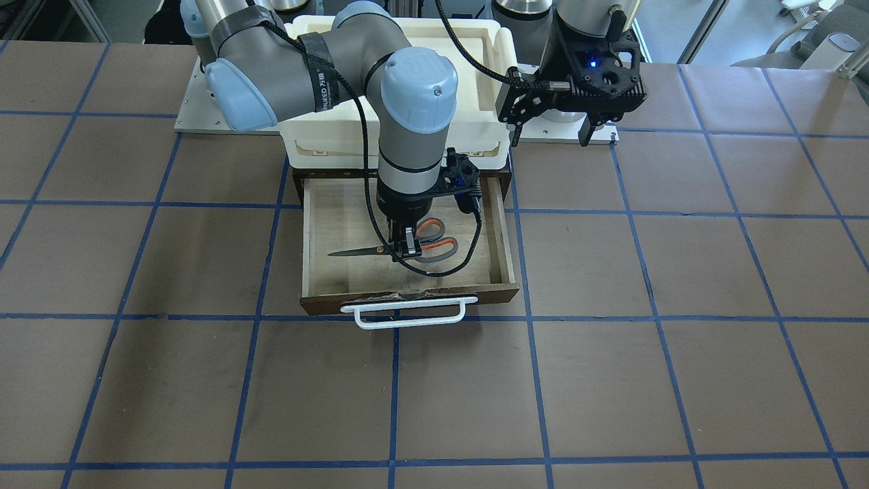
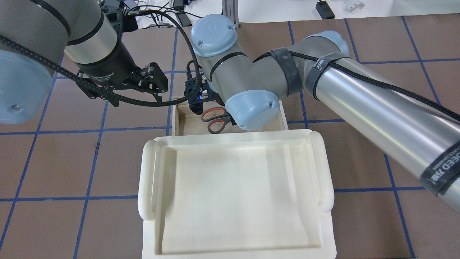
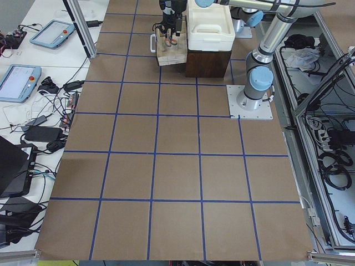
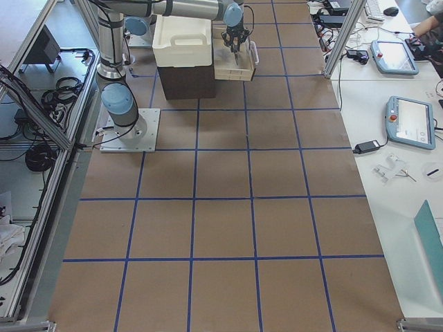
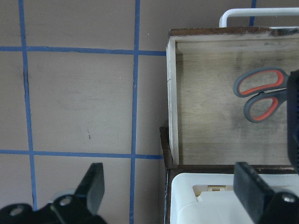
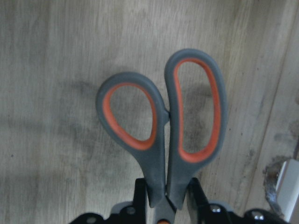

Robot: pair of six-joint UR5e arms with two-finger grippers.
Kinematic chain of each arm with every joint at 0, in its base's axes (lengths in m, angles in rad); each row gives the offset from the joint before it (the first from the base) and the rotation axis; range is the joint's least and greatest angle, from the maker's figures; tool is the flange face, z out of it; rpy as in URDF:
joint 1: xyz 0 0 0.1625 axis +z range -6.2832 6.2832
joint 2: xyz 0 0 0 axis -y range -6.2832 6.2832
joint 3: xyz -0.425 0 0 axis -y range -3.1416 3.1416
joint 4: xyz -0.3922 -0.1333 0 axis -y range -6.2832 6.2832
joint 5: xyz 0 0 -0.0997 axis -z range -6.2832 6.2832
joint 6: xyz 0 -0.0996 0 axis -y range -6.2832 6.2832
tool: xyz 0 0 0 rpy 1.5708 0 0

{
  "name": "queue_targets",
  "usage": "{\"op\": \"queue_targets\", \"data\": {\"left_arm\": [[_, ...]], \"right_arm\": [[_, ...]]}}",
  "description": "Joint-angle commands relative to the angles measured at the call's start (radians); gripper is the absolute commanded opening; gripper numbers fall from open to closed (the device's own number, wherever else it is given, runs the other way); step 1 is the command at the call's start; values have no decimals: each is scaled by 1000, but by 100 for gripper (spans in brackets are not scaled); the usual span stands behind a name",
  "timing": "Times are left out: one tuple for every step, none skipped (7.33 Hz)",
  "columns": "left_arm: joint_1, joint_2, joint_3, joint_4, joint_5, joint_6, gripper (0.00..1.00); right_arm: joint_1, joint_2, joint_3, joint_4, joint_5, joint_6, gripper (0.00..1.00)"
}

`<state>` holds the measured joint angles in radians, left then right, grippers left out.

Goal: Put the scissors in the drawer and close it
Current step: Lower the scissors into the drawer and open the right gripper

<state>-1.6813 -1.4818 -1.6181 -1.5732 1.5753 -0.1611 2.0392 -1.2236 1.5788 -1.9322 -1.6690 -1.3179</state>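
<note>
Scissors (image 6: 165, 154) pinched near pivot by R hand (image 1: 406, 246) in open drawer (image 1: 510, 238); L hand (image 1: 551, 130) spread.

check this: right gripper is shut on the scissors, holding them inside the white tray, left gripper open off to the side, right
Not the white tray: the right gripper holds the scissors inside the open drawer beneath it, as the front-facing view shows. The rest stands: it is shut on them, and the left gripper is open, off to the side.
</note>
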Motion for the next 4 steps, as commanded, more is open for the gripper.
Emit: {"op": "queue_targets", "data": {"left_arm": [[0,0,0,1,0,0,100],[0,2,1,1,0,-1,100],[0,0,0,1,0,-1,100],[0,0,0,1,-1,-1,100]], "right_arm": [[-1,10,0,-5,-2,2,44],[-1,9,0,-7,6,5,88],[-1,6,0,-42,0,32,100],[-2,-3,-2,-50,-2,34,100]]}}
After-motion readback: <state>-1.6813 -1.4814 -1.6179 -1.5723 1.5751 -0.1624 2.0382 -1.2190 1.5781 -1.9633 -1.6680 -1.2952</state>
